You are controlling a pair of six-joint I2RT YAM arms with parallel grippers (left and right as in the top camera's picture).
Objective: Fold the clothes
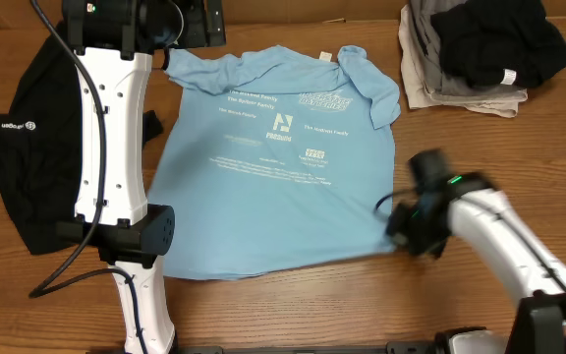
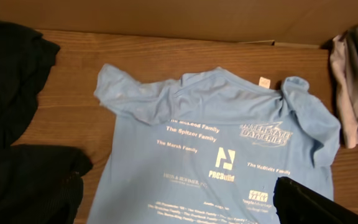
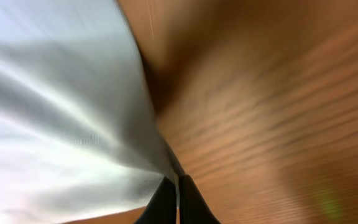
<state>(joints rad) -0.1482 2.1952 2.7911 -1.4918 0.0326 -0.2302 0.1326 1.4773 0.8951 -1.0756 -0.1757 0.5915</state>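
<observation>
Overhead, the T-shirt (image 1: 273, 187) lies spread print-up in the middle of the table (image 1: 362, 315), collar far, hem near, its right sleeve (image 1: 376, 93) crumpled over itself. It looks thin, light and limp. Lifted by one point it would likely sag and bunch, so corners, the hem or the shoulder seams seem the best places to pinch, with the cloth dragged low across the wood. The right gripper (image 3: 178, 186) is at the near right hem corner, its jaws pressed together on the fabric edge. The left gripper (image 1: 165, 29) hangs over the far left shoulder, spread wide and holding nothing. A black top (image 1: 18, 147) lies to the left and a pile (image 1: 480, 49) of other clothes sits far right.
</observation>
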